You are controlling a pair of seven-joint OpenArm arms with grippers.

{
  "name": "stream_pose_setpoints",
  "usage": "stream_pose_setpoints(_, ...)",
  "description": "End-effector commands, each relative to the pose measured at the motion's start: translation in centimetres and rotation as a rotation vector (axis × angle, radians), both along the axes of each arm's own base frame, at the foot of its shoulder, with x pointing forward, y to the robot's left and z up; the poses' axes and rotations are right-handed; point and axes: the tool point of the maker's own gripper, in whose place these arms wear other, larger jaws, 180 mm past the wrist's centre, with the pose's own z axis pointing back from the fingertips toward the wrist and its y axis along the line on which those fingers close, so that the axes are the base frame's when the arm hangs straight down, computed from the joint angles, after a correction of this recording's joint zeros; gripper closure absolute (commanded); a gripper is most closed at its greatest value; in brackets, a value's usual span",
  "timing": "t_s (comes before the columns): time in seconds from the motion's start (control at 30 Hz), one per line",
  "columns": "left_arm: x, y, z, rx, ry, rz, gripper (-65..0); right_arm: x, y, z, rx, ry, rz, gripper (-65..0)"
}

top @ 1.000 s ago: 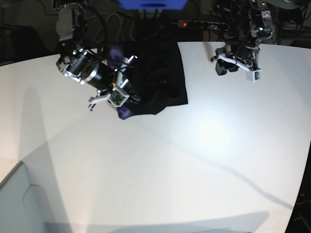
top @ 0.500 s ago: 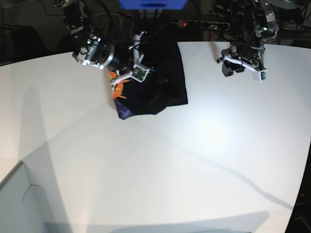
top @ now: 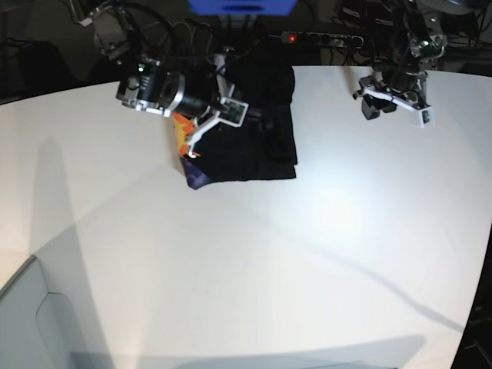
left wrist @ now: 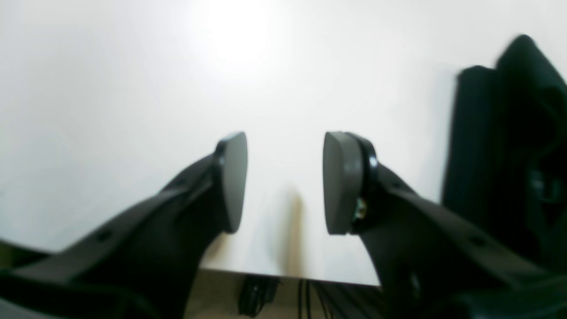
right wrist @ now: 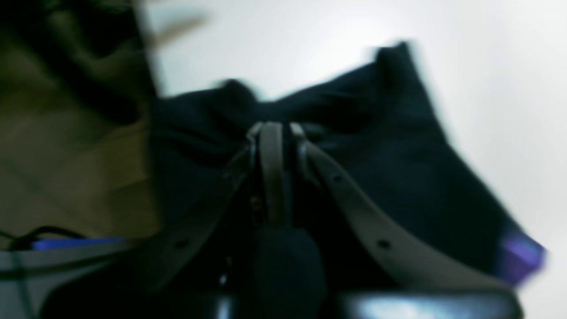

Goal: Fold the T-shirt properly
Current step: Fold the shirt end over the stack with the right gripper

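So the white counter [top: 254, 261] takes up most of the base view, all bare gloss with some long shadows across it. The T-shirt [top: 257, 142] is bunched in a dark folded heap at the far edge, right under and around the right gripper [right wrist: 277, 133]. An orange bit of print [top: 180, 131] and a purple corner [top: 194, 178] peek out on the side below that gripper. Its jaws are clenched on nothing above the black cloth; in the wrist view the fabric lies beyond the closed tips, though that shot is pretty blurry. The left gripper [left wrist: 283, 181] hangs well off to the shirt's other side, above bare counter, jaws parted with nothing between the grey pads [left wrist: 339, 181]. From there the shirt is just a dark shape off to one side.
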Motion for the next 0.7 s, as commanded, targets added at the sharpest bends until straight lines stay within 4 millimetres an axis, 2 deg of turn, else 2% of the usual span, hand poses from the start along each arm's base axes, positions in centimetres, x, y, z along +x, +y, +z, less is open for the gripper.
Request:
stream_pose_setpoints(0.0,0.1,0.2,0.8,0.010,-0.021,-0.004,-26.9,0.8,0.4,1.4,0.058,-0.026,-0.017,0.0)
stream_pose_setpoints(0.1,0.0,0.6,1.5,0.027,-0.034,0.002,-26.9,2.7,-0.2,1.9,0.065,-0.044,-0.070,0.0)
stream_pose_setpoints(0.2,-0.2,0.9,2.3,0.045,-0.047,0.004,-26.9,2.6,0.0,1.2,0.066,-0.022,-0.072,0.0)
stream_pose_setpoints(0.5,-1.1,2.9,2.9,0.085,-0.044,0.049,-27.0,-2.1,4.4,-2.8,0.064,0.137,0.075,0.0)
stream_pose_setpoints(0.67,-1.6,3.3,2.9,0.093,-0.034,0.057,-27.0,-4.2,6.5,-3.2,0.076,0.173,0.141,0.0)
